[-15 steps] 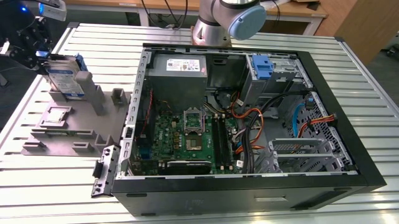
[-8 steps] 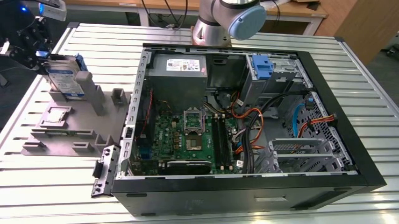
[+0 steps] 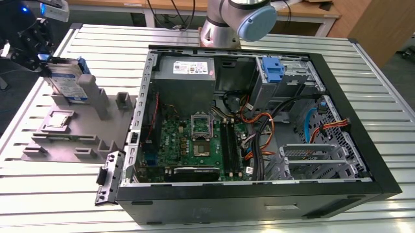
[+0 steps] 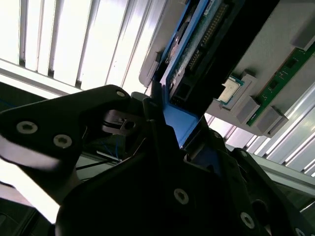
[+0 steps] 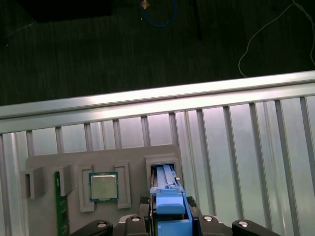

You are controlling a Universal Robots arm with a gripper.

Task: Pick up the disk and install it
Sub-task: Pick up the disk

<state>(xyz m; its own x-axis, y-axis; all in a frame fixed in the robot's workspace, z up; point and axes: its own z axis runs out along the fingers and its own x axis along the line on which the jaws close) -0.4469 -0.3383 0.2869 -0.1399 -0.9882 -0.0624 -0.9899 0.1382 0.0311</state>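
- The gripper (image 3: 42, 60) pinches the blue carrier of the disk (image 3: 65, 80), which stands upright in a slot of the grey fixture (image 3: 71, 141), well apart from the open computer case (image 3: 259, 199).
- Judged best: draw it straight out along the slot, without twisting, so the rails do not bind.
- Count: one disk, one processor chip (image 5: 103, 186), one memory stick (image 5: 59, 209), one case.

Exterior view high, angled down over counter (image 3: 52, 194), computer case (image 3: 259, 206). Both wrist views close, sharing disk (image 5: 165, 176) (image 4: 197, 44), grey fixture (image 5: 128, 156) (image 4: 275, 59).

Bright glare off metal slats (image 4: 98, 39), perhaps overexposed.
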